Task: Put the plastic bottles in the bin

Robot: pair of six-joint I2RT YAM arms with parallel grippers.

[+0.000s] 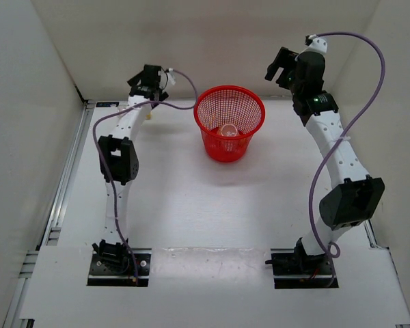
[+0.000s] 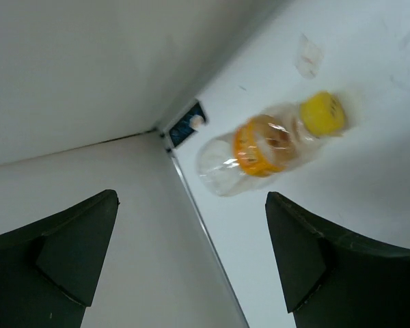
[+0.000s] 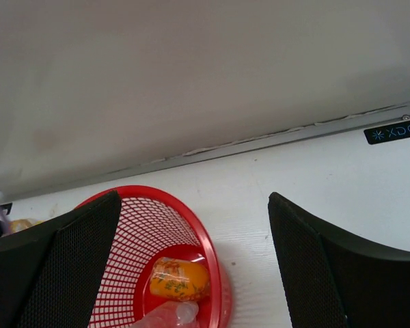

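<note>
Left gripper point(image 2: 190, 198): open wide. Its two dark fingers point(image 2: 61, 253) stand far apart and hold nothing. It hangs over the far left corner of the table point(image 1: 191, 198), close to where the walls meet.

Bottle with the yellow cap point(image 2: 270, 143): this one is out of the bin. It lies on its side on the table, near the far left corner. It is clear and has an orange band around its middle. In the left wrist view it shows between the two fingers, but no finger touches it.

Right gripper point(image 3: 195, 198): open too, with nothing between its fingers. It is up near the back wall, to the right of the bin and apart from it.

Red bin point(image 1: 215, 147): stands upright on the table, on the far side and about in the middle, between the two arms.

Orange bottle point(image 3: 180, 279): short and fat. It is inside the bin, lying on the bottom.

Clear bottle point(image 3: 165, 316): also inside the bin, lying just beside the orange bottle. Only part of it shows in the right wrist view.

Count: two bottles in the bin, one on the table.
</note>
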